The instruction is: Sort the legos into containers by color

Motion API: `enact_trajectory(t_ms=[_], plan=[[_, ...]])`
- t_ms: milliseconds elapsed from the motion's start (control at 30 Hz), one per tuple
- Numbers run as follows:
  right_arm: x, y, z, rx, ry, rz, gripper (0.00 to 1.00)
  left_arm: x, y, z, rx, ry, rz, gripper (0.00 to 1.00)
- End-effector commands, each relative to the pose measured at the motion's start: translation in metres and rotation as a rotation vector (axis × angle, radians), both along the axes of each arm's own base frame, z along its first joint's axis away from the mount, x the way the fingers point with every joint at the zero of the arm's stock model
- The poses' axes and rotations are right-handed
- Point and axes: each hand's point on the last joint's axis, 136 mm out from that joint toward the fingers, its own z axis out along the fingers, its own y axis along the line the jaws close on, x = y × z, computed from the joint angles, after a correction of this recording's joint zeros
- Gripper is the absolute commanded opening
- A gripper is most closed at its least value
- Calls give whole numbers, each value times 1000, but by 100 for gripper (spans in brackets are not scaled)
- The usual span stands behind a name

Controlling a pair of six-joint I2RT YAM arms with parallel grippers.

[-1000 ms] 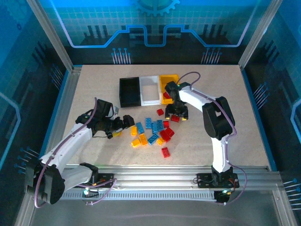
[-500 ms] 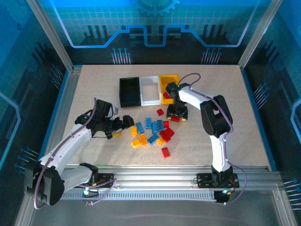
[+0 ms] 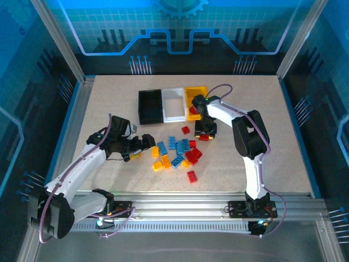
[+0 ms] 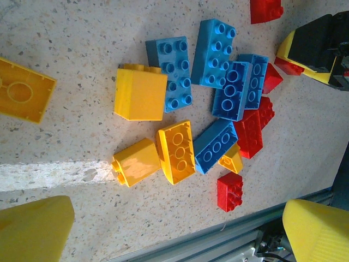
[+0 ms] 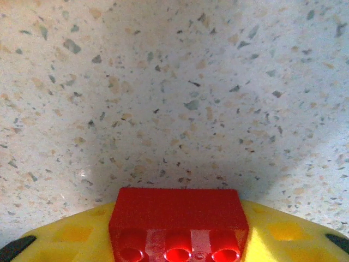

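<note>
The legos lie in a loose pile [image 3: 177, 153] of red, blue and orange-yellow bricks mid-table, seen close up as yellow [image 4: 140, 97], blue [image 4: 218, 82] and red [image 4: 229, 191] bricks. The containers stand joined behind it: black [image 3: 140, 106], white [image 3: 174, 115], orange-yellow [image 3: 188, 95]. My right gripper [image 3: 205, 132] points down just in front of the orange-yellow bin, shut on a red lego [image 5: 178, 215] that fills the gap between its yellow pads [image 5: 65, 234]. My left gripper [image 3: 143, 144] hovers open at the pile's left edge [image 4: 177, 210], holding nothing.
A lone red brick [image 3: 192, 176] lies nearest the front rail [image 3: 180, 201]. Another red brick [image 3: 185, 130] sits just left of the right gripper. An upturned yellow brick [image 4: 22, 90] lies apart from the pile. Bare table [image 3: 109, 103] spreads left and right.
The right gripper's jaws have closed in on the red lego and the arm has shifted slightly. The left arm and the pile have not moved.
</note>
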Motion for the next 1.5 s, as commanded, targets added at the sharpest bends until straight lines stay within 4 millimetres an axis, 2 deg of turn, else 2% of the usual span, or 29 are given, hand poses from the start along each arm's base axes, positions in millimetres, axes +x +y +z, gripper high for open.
enact_trajectory(t_ms=[0,133,233,400,533,667,767,800,833,900,1133,1200,1267,1333,1467], plan=[[1,-12,23,-22,-48,-8,49,3,-2,4,3,-23,-13,99],[6,-7,55,32,-117,-12,49,6,-3,6,0,-34,-12,99],[17,-4,76,66,-164,-19,49,8,-2,7,5,-37,-9,99],[50,3,100,126,-227,-35,49,6,1,9,20,-42,-6,99],[81,11,104,148,-243,-33,50,2,6,9,44,-34,3,99],[109,17,99,164,-253,-37,50,-3,15,9,77,-16,23,99],[125,18,94,180,-259,-54,50,-5,21,10,86,1,52,99],[130,18,99,190,-272,-63,51,-6,23,10,85,8,65,99],[133,18,85,188,-248,-71,52,-7,26,9,84,19,83,99],[138,17,82,197,-247,-79,55,-8,33,6,84,45,122,99],[141,18,89,204,-258,-51,70,-12,55,-4,91,120,234,99],[137,19,97,207,-267,-44,71,-12,59,-6,93,130,255,99],[130,20,105,206,-274,-29,71,-11,62,-12,102,147,265,99],[121,24,125,209,-300,-5,72,-12,66,-21,131,170,255,99],[89,33,145,199,-314,60,73,-9,71,-40,187,227,206,99]])
